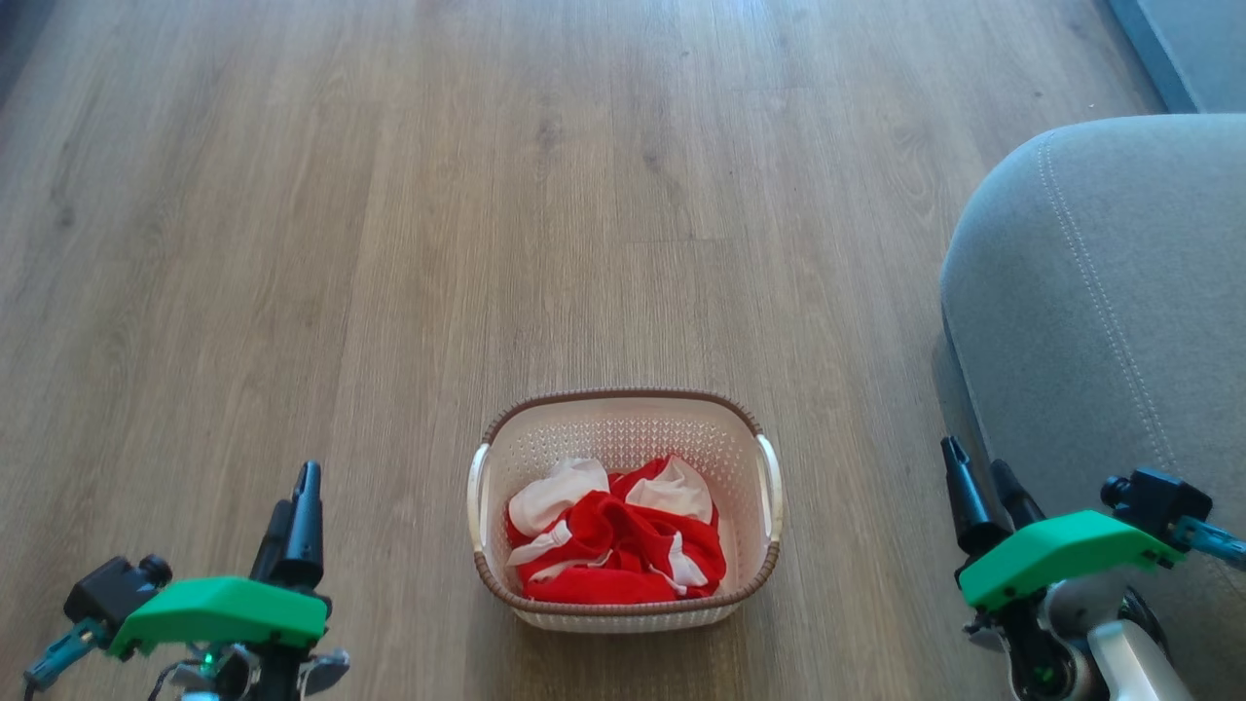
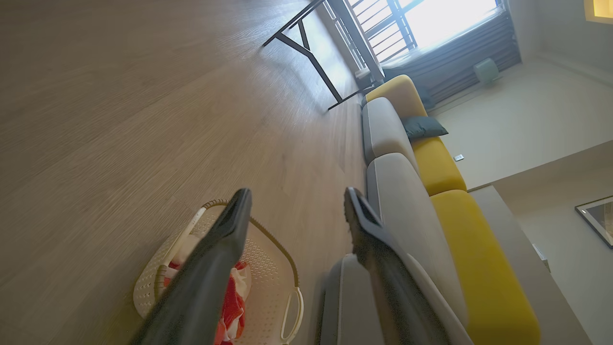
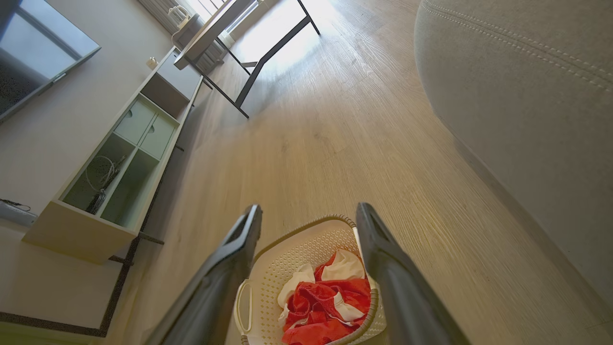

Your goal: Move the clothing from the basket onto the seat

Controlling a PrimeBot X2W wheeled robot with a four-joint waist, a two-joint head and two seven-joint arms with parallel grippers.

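The pale wooden plank floor point(image 1: 389, 243) runs wide ahead of the robot. On its right bulks the large grey fabric-upholstered seat point(image 1: 1100, 292) with rounded edge and pale stitching. Squarely in front, about midway between the 2 arms and well apart from the seat, stands the small cream-white perforated plastic basket point(image 1: 623, 433) with its brown woven-look rim.

Down in the basket lies the bright red soft garment with white panels point(image 1: 618, 550), crumpled into a low heap that spreads nearly wall to wall. Its longer run seems to go across the robot's front, left to right.

The left gripper point(image 1: 297, 492) and the right gripper point(image 1: 973, 458) each hang off to their own side, fingers spread apart and holding nothing. From either one the garment lies inward and slightly ahead, at much the same reach. The right gripper hangs just beside the seat, so I'd judge it the handier arm for the carry.
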